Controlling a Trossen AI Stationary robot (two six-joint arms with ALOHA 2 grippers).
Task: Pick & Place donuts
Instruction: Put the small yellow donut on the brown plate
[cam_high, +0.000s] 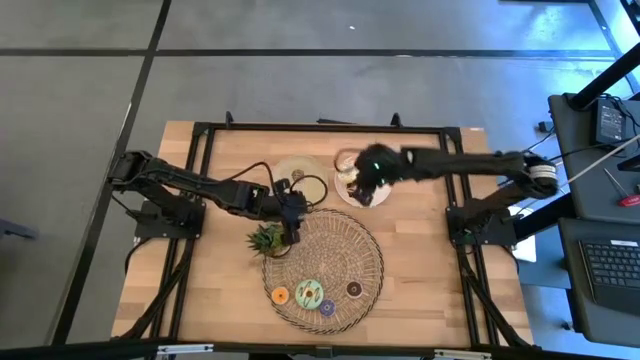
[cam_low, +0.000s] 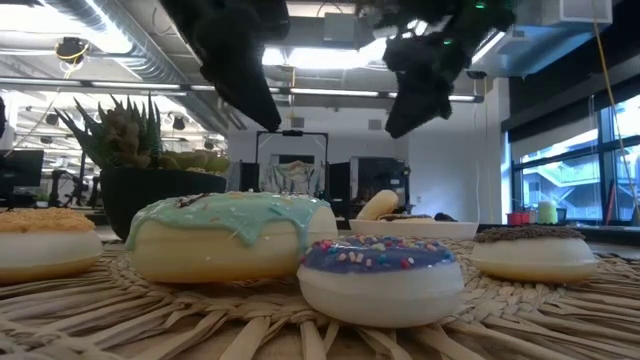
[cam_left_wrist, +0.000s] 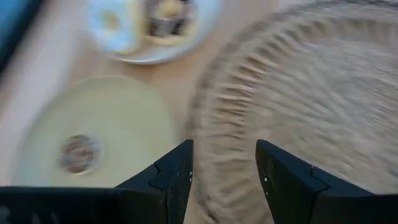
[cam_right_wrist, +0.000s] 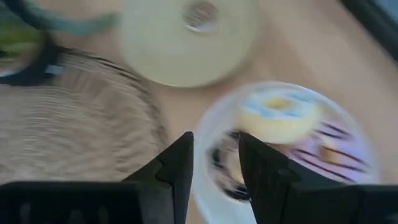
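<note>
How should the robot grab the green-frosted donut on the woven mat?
Best from straight above, pinching across the ring's opposite outer sides. The green-frosted donut lies flat on the woven mat, and the purple donut sits close beside it, so fingers should avoid that side.

From above we see a wooden table (cam_high: 420, 270) with a round woven mat (cam_high: 345, 240) at its middle. Four donuts lie near the mat's front edge: an orange donut (cam_high: 280, 295), a green donut (cam_high: 308, 293), a purple donut and a brown donut (cam_high: 354, 289). A small potted plant (cam_high: 266, 238) stands at the mat's left rim. The left gripper (cam_high: 293, 232) hangs just beside the plant. The right gripper (cam_high: 362, 189) hovers over a white plate (cam_high: 343, 186), next to a pale yellow plate (cam_high: 300, 170).
</note>
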